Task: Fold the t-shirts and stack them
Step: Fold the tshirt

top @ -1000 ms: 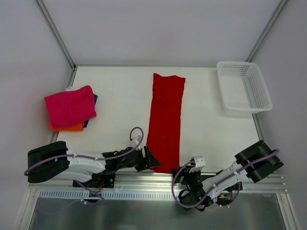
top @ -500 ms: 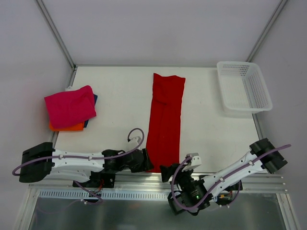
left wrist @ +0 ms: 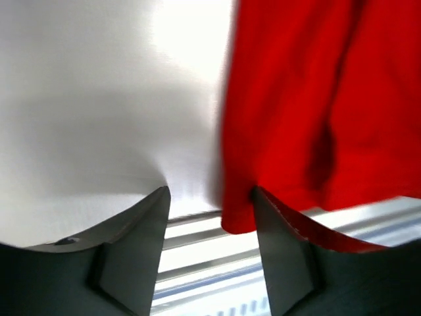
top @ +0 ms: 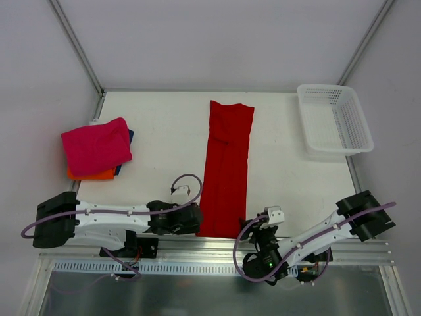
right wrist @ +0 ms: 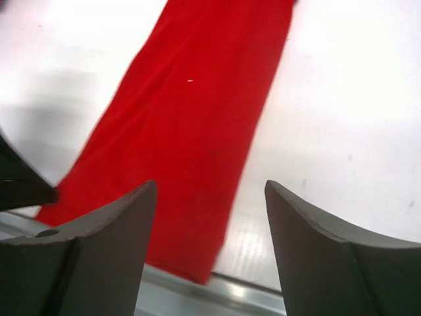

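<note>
The bright red t-shirt (top: 225, 168) lies folded into a long narrow strip down the middle of the table, its near end at the front edge. My left gripper (top: 195, 221) sits low at the strip's near left corner. In the left wrist view this gripper (left wrist: 209, 192) is open, and the red corner (left wrist: 238, 214) lies between its fingers, against the right one. My right gripper (top: 255, 230) is at the strip's near right corner. In its own view it (right wrist: 210, 185) is open, with the red hem (right wrist: 191, 257) partly between its fingers. A folded magenta t-shirt (top: 95, 146) tops an orange one (top: 92, 175) and a blue one (top: 129, 138).
A white mesh basket (top: 334, 120) stands at the far right corner of the table (top: 164, 131). The aluminium rail (top: 217, 245) runs along the front edge just under both grippers. The left arm's dark elbow (top: 56, 220) hangs off the near left.
The left gripper drew back left from over the strip's near end to its left corner. The right gripper rose at the right corner.
</note>
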Tool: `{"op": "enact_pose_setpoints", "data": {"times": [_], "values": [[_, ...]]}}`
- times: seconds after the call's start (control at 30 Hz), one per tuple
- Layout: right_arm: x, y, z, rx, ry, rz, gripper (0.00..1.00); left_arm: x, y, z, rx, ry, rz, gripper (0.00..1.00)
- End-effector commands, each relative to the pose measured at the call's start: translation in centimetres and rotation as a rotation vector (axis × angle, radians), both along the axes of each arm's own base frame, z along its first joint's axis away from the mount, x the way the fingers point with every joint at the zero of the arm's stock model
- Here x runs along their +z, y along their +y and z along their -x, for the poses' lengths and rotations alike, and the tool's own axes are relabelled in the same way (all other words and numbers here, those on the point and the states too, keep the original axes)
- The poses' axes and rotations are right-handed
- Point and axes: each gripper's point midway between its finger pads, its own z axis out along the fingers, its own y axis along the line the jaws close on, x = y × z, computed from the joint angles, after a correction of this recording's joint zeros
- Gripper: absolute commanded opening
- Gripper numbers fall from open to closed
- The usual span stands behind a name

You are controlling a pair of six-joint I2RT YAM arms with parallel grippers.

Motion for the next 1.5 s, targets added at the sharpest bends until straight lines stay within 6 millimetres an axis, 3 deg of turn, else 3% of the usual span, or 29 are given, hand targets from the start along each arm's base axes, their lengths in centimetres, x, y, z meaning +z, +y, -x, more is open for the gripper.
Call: {"op": "enact_pose_setpoints", "data": {"times": [0.0,0.03,0.07,0.2,0.3,0.33,0.37,0.47,0.53,0.57,0.6,0.67,0.87,1.03,1.13,1.47], "values": [[0.9,0.4,-0.7,-0.067,0.042,-0.308,0.7,-0.8,6.3,-0.2,0.018,-0.037,-0.283,0.5],[1.0,0.4,-0.7,-0.063,0.036,-0.306,0.68,-0.3,6.3,-0.6,0.023,-0.054,-0.287,0.43],[1.2,0.5,-0.7,-0.059,0.031,-0.301,0.65,0.2,6.7,-1.0,0.031,-0.08,-0.308,0.42],[2.3,2.5,0.2,-0.05,0.025,-0.248,0.62,2.8,5.1,-2.1,0.016,-0.133,-0.288,0.4],[2.7,3.8,0.7,-0.05,0.014,-0.092,0.64,4.1,4.3,-2.6,-0.001,-0.161,-0.275,0.51],[3.4,5.5,1.3,-0.053,0.027,-0.06,0.65,4.3,4.2,-2.8,-0.002,-0.167,-0.273,0.56],[3.4,5.9,1.3,-0.037,0.008,0.056,0.66,4.7,4.1,-2.9,-0.004,-0.175,-0.267,0.59],[3.3,8.3,1.4,-0.061,0.053,0.18,0.65,5.6,3.9,-3.4,-0.003,-0.208,-0.255,0.54],[2.6,8.4,1.0,-0.076,0.083,0.266,0.55,6.2,3.9,-4.0,0.003,-0.241,-0.256,0.42],[2.2,8.5,0.7,-0.088,0.106,0.31,0.47,6.6,3.8,-4.2,0.004,-0.255,-0.25,0.19],[1.8,8.5,0.5,-0.101,0.126,0.327,0.2,7.0,3.7,-4.5,0.01,-0.272,-0.247,0.03],[0.6,7.9,0.0,-0.135,0.178,0.371,0.01,7.5,3.3,-4.8,0.013,-0.286,-0.239,0.0],[-2.7,6.1,-0.8,-0.212,0.277,0.484,0.01,7.7,2.6,-5.7,0.043,-0.323,-0.249,0.0],[-6.5,5.9,-0.6,-0.198,0.367,0.522,0.01,6.2,0.6,-4.9,-0.007,-0.29,-0.145,0.0],[-7.3,6.9,0.3,-0.156,0.415,0.486,0.01,5.6,0.6,-4.3,-0.022,-0.272,-0.121,0.0],[-7.3,9.1,3.3,-0.067,0.464,0.448,0.0,4.4,0.5,-3.9,-0.039,-0.25,-0.157,0.0]]}}
